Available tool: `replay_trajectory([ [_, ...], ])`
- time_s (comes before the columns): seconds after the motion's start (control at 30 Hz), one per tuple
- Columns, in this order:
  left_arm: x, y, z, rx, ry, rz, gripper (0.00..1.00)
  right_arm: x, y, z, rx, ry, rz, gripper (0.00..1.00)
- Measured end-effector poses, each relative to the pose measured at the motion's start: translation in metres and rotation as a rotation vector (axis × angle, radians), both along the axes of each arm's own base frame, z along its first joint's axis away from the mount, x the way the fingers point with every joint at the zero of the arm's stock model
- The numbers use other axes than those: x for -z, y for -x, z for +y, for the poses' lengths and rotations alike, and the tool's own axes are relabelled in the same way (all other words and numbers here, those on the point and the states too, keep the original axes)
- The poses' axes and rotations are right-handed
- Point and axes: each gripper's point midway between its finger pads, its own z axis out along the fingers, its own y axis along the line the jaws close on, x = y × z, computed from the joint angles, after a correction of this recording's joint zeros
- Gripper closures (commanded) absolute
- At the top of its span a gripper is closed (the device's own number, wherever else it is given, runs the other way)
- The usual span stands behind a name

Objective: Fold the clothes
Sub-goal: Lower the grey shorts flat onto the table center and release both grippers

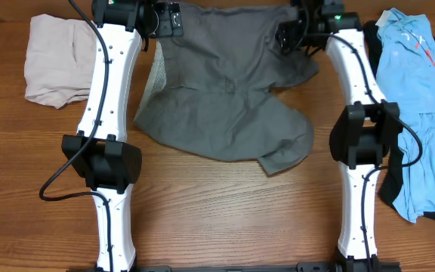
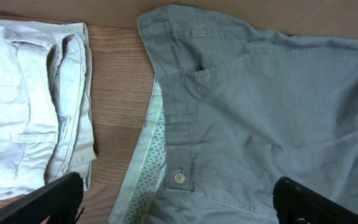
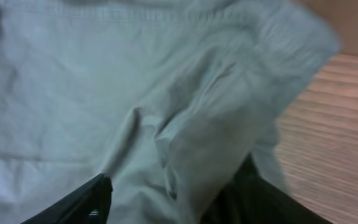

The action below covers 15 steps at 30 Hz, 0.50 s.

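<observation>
1. Table [image 1: 225, 211]: wood grain; it bears all the clothes.
2. Grey shorts [image 1: 225, 83]: landmark. They lie spread and rumpled at the far middle of the table, between the two arms. One leg trails towards the arm bases and its tip is folded over.
3. Blue garment [image 1: 418, 98]: to the right of the shorts, beyond the right arm and apart from them, lying loose.
4. Beige garment [image 1: 51, 60]: to the left of the shorts, beyond the left arm. It is folded, and bare wood shows between it and the shorts.
5. Black garment [image 1: 389, 195]: to the right of the shorts, under the blue one, with only its edges showing.
6. Left gripper [image 2: 179, 180]: above the left waistband end of the shorts, jaws spread wide and released, gripping nothing.
7. Right gripper [image 3: 176, 180]: at the right far corner of the shorts. A raised fold of grey cloth sits between its fingers. The view is blurred, but the fold is not yet clamped.
8. Lining [image 2: 145, 168]: pale and dotted, turned out along the left edge of the shorts.
9. Button [image 2: 179, 177]: on the waistband, beside the lining.
</observation>
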Motion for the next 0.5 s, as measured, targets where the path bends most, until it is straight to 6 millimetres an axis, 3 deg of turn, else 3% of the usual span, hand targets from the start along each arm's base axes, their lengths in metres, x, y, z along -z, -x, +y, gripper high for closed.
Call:
replay_trajectory([
  [0.1,0.000,0.000,0.000,0.000,0.000,0.001,0.00,0.014,-0.001,-0.003,0.013,0.011,0.018,0.36],
  [0.23,0.001,0.000,0.000,0.001,0.001,0.003,0.02,0.016,-0.003,-0.007,0.049,-0.001,0.024,0.36],
  [0.4,0.004,0.001,-0.001,0.004,0.005,0.012,0.05,0.019,-0.002,-0.006,0.077,-0.033,0.039,0.71],
  [0.5,0.006,0.001,-0.002,0.006,0.007,0.017,0.08,0.018,-0.003,-0.005,0.096,-0.049,0.040,0.75],
])
